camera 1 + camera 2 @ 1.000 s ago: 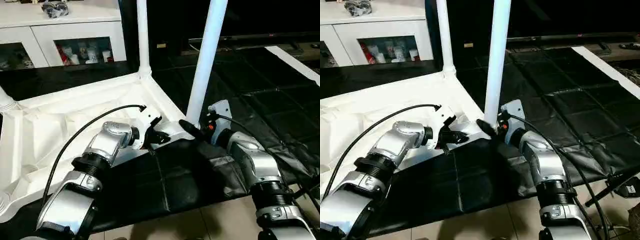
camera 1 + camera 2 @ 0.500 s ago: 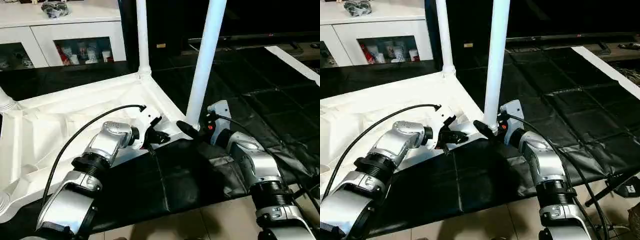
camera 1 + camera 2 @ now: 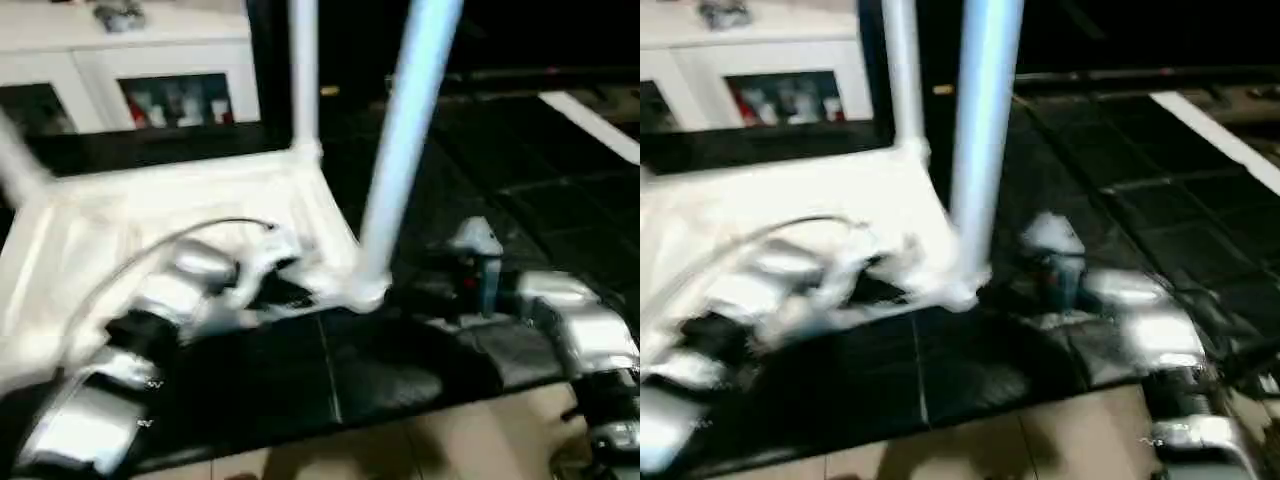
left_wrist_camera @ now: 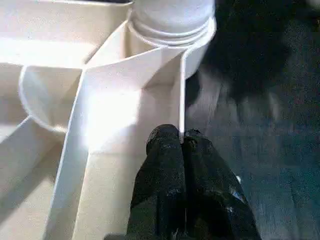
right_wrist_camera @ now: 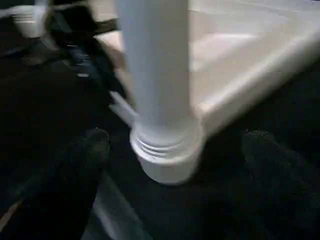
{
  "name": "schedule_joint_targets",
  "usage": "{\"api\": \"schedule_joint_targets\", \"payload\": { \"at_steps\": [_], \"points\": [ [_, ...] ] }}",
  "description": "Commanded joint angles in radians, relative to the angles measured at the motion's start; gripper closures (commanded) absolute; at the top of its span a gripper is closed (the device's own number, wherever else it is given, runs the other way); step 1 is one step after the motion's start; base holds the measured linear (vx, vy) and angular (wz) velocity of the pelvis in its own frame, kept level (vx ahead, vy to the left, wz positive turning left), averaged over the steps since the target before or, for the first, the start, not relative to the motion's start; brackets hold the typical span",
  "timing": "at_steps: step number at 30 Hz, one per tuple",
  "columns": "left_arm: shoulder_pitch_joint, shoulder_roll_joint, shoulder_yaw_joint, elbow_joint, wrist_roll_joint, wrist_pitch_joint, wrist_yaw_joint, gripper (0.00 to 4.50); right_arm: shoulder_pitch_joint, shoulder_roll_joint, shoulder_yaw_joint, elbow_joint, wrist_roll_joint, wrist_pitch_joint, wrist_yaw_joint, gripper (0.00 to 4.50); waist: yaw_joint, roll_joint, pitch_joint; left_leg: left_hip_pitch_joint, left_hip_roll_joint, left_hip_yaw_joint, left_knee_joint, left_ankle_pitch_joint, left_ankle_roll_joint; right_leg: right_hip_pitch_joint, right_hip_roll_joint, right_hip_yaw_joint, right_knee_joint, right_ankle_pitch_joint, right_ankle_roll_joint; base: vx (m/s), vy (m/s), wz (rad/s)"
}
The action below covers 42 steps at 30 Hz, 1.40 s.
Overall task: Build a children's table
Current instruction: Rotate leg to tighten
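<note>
The children's table (image 3: 170, 200) lies upside down on a black mat (image 3: 400, 360) spread over a work table, its ribbed white underside facing up. Behind it stands a white cabinet (image 3: 150, 60) with glass doors. Three legs stand upright in its corner sockets: one leg (image 3: 405, 150) at the near corner between the two arms, another leg (image 3: 303, 70) at the corner beyond it, and a third leg (image 3: 20, 165) at the far left edge of the head view.

The left gripper (image 4: 181, 145) has its two black fingers closed on the thin white rim wall of the top, just beside the near corner socket (image 4: 175, 30), where the threaded foot of the leg sits.

The right gripper (image 5: 172, 145) stands wide open, one dark finger (image 5: 85, 150) on each side of the near leg's base, neither one touching it. The leg's ribbed collar (image 5: 167, 150) sits in the socket between those fingers, and the silver right forearm (image 3: 580, 330) lies over the mat to the right of the table corner
</note>
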Motion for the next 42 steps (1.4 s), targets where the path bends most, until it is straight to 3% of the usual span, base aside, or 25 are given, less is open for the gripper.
{"api": "schedule_joint_targets", "payload": {
  "at_steps": [1,3,8,15,25,35,36,42],
  "points": [
    [-0.015,-0.036,-0.026,-0.038,-0.018,-0.021,-0.035,4.5,-0.007,0.001,0.019,-0.023,0.016,0.008,0.019,0.07,0.006,-0.002,-0.069,0.016,0.045,-0.009,-0.062,-0.203,0.061,0.057,-0.074,0.06,-0.08,-0.3,-0.204,0.0,0.0,0.0],
    [-0.01,-0.03,-0.028,-0.041,-0.023,-0.032,-0.047,4.5,0.0,-0.012,0.026,-0.039,0.026,0.017,0.046,0.07,0.016,-0.003,-0.069,0.025,0.052,-0.007,-0.066,-0.203,0.047,0.049,-0.07,0.063,-0.078,-0.294,-0.206,0.0,0.0,0.0],
    [0.01,-0.006,-0.042,-0.054,-0.034,-0.083,-0.116,4.5,0.008,-0.044,0.046,-0.051,0.042,0.02,0.113,0.07,0.023,-0.009,-0.073,0.011,0.048,-0.008,-0.065,-0.179,0.053,0.059,-0.071,0.066,-0.065,-0.23,-0.204,0.0,0.0,0.0],
    [0.047,0.007,-0.056,-0.099,-0.035,-0.097,-0.147,4.5,0.007,-0.04,0.064,-0.048,0.037,-0.012,0.129,0.07,0.025,-0.009,-0.072,0.012,0.049,-0.006,-0.064,-0.163,0.053,0.054,-0.071,0.066,-0.065,-0.249,-0.2,0.0,0.0,0.0],
    [0.064,0.006,-0.05,-0.117,-0.034,-0.099,-0.128,4.5,-0.008,-0.024,0.087,0.008,0.02,-0.061,0.135,0.97,0.025,-0.011,-0.072,0.011,0.048,-0.006,-0.064,-0.167,0.049,0.054,-0.072,0.066,-0.066,-0.262,-0.194,0.0,0.0,0.0],
    [0.065,0.001,-0.046,-0.113,-0.032,-0.096,-0.111,4.5,-0.02,-0.017,0.095,0.045,0.021,-0.068,0.144,1.81,0.025,-0.012,-0.073,0.011,0.046,-0.005,-0.062,-0.158,0.055,0.055,-0.071,0.066,-0.066,-0.262,-0.192,0.0,0.0,0.0],
    [0.064,0.0,-0.045,-0.112,-0.031,-0.095,-0.107,4.5,-0.02,-0.016,0.094,0.047,0.022,-0.068,0.145,2.1,0.025,-0.012,-0.073,0.011,0.047,-0.006,-0.063,-0.156,0.056,0.055,-0.071,0.066,-0.066,-0.259,-0.194,0.0,0.0,0.0],
    [0.055,-0.017,-0.029,-0.094,-0.032,-0.078,-0.067,4.5,-0.015,-0.002,0.09,0.036,0.048,-0.049,0.148,2.42,0.026,-0.013,-0.072,0.012,0.046,-0.005,-0.063,-0.167,0.054,0.055,-0.071,0.066,-0.068,-0.276,-0.191,0.0,0.0,0.0]
  ]
}}
